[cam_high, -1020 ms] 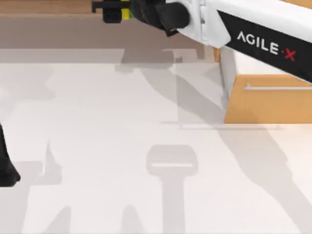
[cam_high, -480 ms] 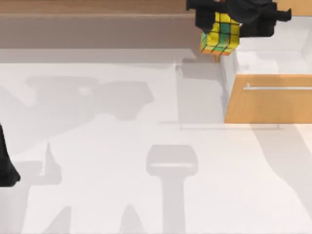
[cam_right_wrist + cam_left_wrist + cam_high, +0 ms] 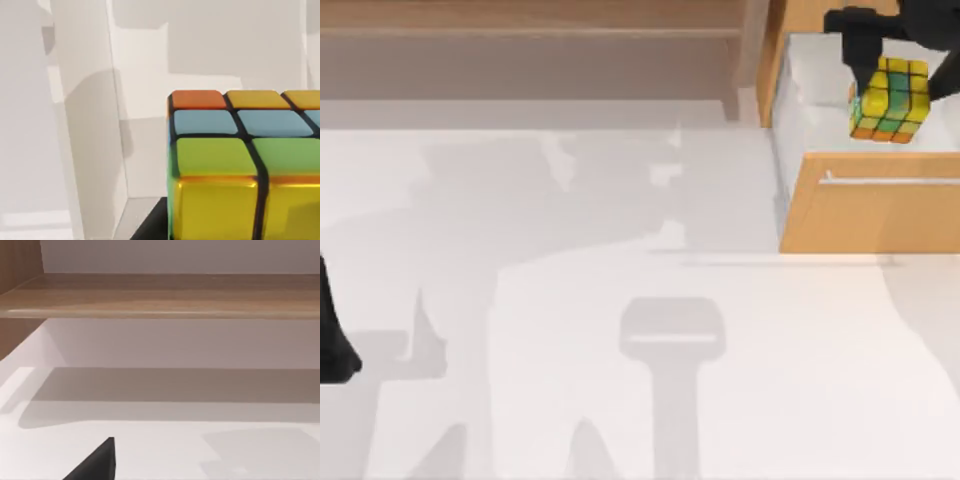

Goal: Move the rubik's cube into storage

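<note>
Item one: the rubik's cube (image 3: 890, 100), yellow, green and blue squares with an orange row along its lower edge and dark grid lines; we log it at the upper right of the top view, above the white interior of the drawer, and we cannot tell whether it touches the floor of that interior. Item two: our right gripper (image 3: 892, 52), black, at the upper right corner of the top view, closed on the cube from above, with one dark finger (image 3: 861, 40) down beside the cube's left face. In the right wrist view the cube (image 3: 245, 165) sits close to the camera with white drawer walls (image 3: 85, 125) behind and beside it. Item three: storage, a light orange-brown wooden drawer (image 3: 870, 215) at the right edge of the top view, pulled open, with a thin silver bar handle (image 3: 890, 181) across its front panel; the cube lies just behind that panel. Item four: a long brown wooden shelf (image 3: 530, 20) across the upper left of the top view, seen also in the left wrist view (image 3: 160, 295). Item five: the white table (image 3: 570, 350), crossed by grey shadows. Item six: our left arm (image 3: 332, 335), a dark shape parked at the left edge of the top view; we cannot tell how its gripper stands.
</note>
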